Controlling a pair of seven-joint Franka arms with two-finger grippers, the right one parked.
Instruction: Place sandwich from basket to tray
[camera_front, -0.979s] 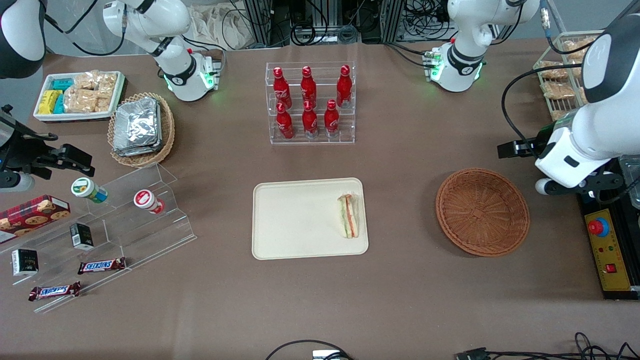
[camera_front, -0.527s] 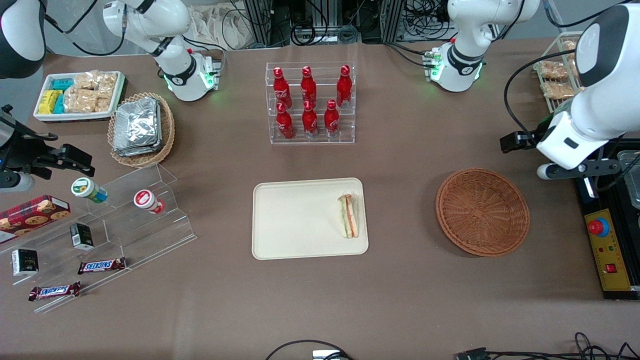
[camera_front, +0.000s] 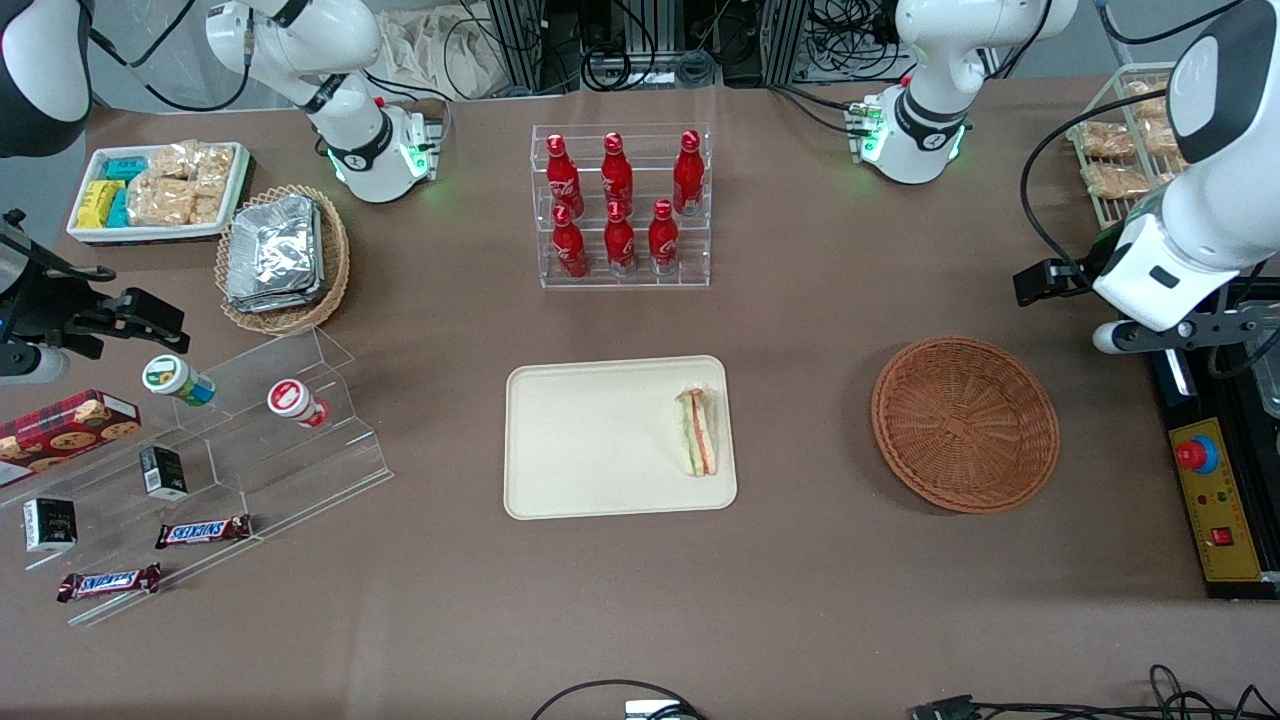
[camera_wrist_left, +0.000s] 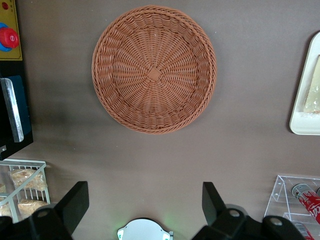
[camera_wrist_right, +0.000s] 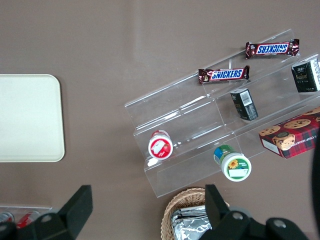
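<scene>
Evidently placed: the wrapped triangular sandwich (camera_front: 697, 432) lies on the cream rectangular tray (camera_front: 590, 440); the reddish woven basket (camera_wrist_left: 154, 69) is empty. The gripper (camera_wrist_left: 142, 205), fingers spread and empty, should retreat without descending.

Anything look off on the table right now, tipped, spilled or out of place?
Nothing stands out. The sandwich lies on the tray, the basket holds nothing, and the gripper hangs open above bare table beside the basket.
</scene>
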